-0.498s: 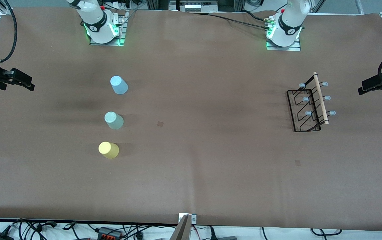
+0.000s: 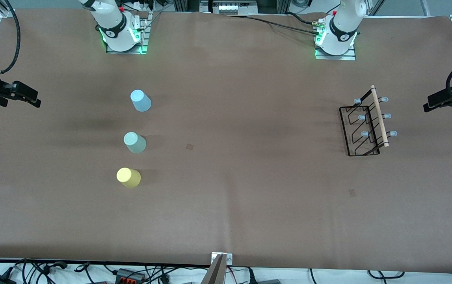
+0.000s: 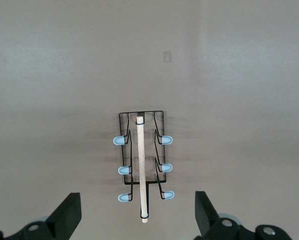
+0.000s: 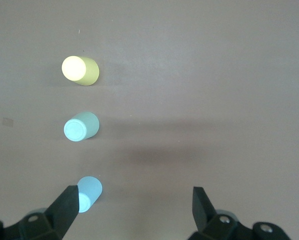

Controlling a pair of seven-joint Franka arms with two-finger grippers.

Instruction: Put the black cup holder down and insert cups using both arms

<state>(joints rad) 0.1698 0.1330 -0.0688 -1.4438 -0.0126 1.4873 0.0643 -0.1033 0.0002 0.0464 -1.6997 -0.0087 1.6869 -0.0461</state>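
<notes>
The black cup holder stands toward the left arm's end of the table, its wooden rod handle on top. My left gripper hovers past that end of the holder, open and empty; the left wrist view shows the holder below between its wide-apart fingers. Toward the right arm's end, three cups stand in a row: light blue, pale green, and yellow nearest the front camera. My right gripper hangs open off that end. The right wrist view shows the blue, green and yellow cups.
Brown paper covers the table. Two small dark marks sit on it, one beside the green cup and one nearer the front camera than the holder. A metal bracket and cables line the table's front edge.
</notes>
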